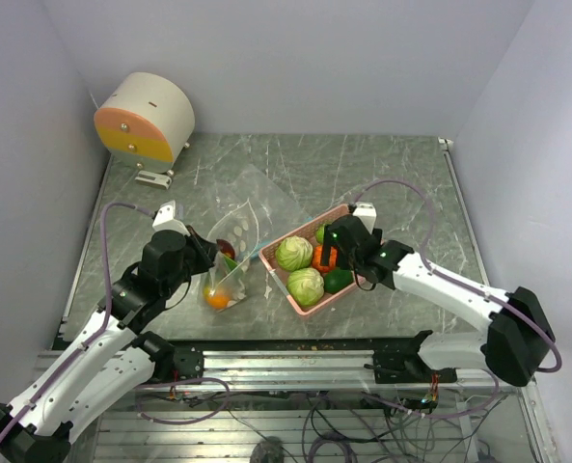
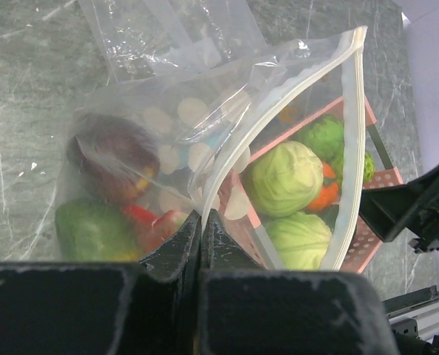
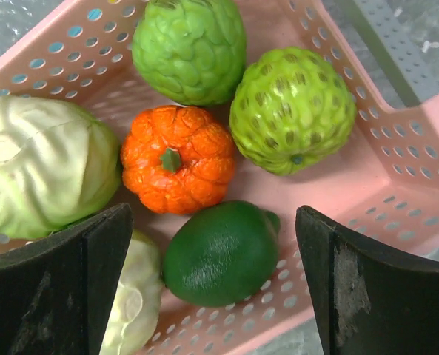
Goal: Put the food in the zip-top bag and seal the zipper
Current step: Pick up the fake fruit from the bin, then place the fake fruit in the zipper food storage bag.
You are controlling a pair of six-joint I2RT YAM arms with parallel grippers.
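My left gripper (image 2: 202, 216) is shut on the mouth edge of the clear zip-top bag (image 2: 204, 111), holding it open; its pale zipper strip (image 2: 356, 133) curves up the right. Inside lie a dark red piece (image 2: 112, 155), a green piece (image 2: 93, 233) and a red piece (image 2: 149, 222). In the top view the bag (image 1: 232, 265) stands beside the left gripper (image 1: 208, 256), an orange fruit (image 1: 218, 300) at its bottom. My right gripper (image 3: 213, 222) is open above a dark green lime (image 3: 220, 253) in the pink tray (image 3: 397, 185), beside an orange pumpkin (image 3: 178, 157) and cabbages (image 3: 41, 166).
The pink tray (image 1: 341, 214) sits right of the bag and also holds two bumpy green fruits (image 3: 292, 109). A second clear plastic sheet (image 1: 257, 198) lies behind the bag. A cream and orange drum (image 1: 146, 118) stands at the back left. A metal rail (image 1: 295, 362) runs along the near edge.
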